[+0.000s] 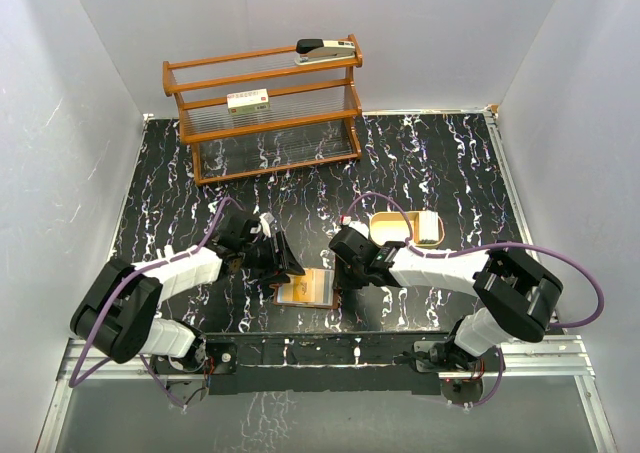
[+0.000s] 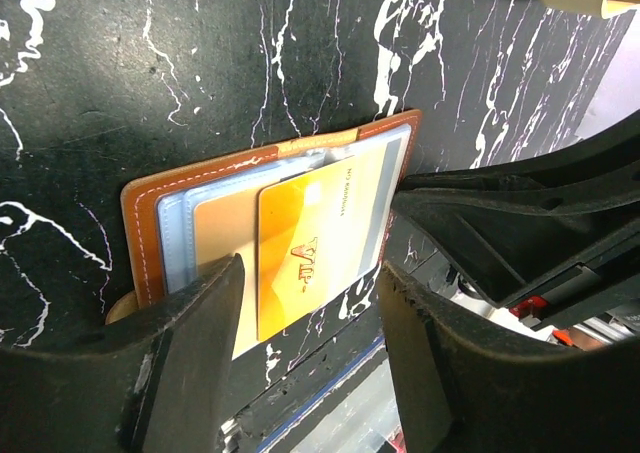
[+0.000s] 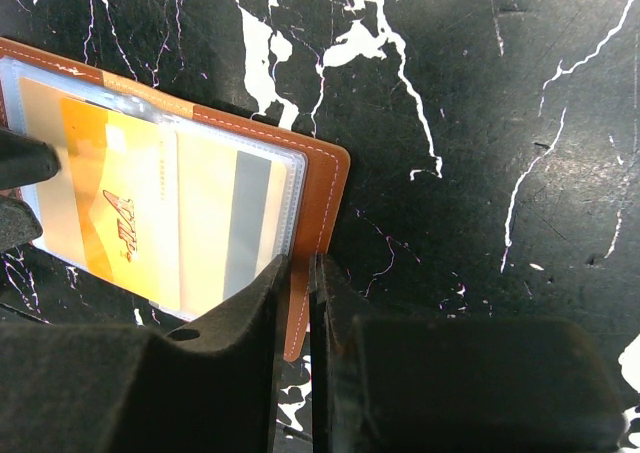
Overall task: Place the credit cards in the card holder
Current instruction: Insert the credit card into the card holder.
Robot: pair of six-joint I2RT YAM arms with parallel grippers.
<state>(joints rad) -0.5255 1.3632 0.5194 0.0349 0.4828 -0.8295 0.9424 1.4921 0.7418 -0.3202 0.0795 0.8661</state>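
The card holder [image 1: 318,291], a brown leather wallet, lies open near the table's front edge. It also shows in the left wrist view [image 2: 145,213] and the right wrist view [image 3: 325,188]. An orange-yellow credit card [image 2: 310,233] marked VIP sticks partly out of its clear sleeve, towards the table edge; it shows in the right wrist view too [image 3: 110,203]. A pale card with a grey stripe [image 3: 245,223] sits in the sleeve beside it. My left gripper [image 2: 310,273] is open, its fingers either side of the orange card's free end. My right gripper [image 3: 300,263] is shut on the wallet's brown edge.
A tan rounded tray [image 1: 392,228] with a white item [image 1: 428,228] sits just behind the right arm. A wooden rack [image 1: 262,108] at the back holds a stapler [image 1: 325,50] and a white box with a red label [image 1: 248,100]. The wallet lies close to the table's front edge.
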